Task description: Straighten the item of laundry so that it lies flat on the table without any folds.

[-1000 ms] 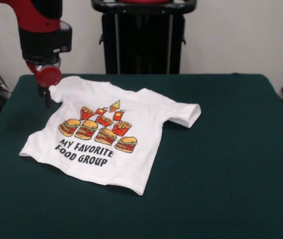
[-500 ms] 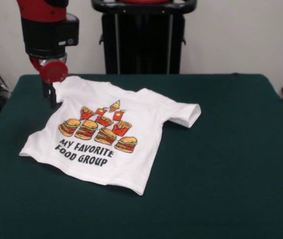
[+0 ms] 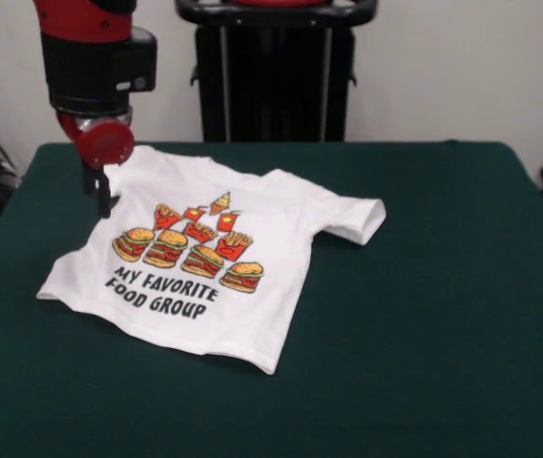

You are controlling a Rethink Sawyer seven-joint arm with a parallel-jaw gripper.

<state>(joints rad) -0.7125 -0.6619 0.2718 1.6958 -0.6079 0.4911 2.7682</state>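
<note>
The T-shirt (image 3: 216, 262) lies print-up on the green bench (image 3: 443, 315) — the gripper (image 3: 102, 196) hangs at its far sleeve edge; whether its fingers are parted, I cannot tell.

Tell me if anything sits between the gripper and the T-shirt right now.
Nothing visible does. The gripper hangs right at the T-shirt's far corner, and only bare table surrounds the shirt.
</note>
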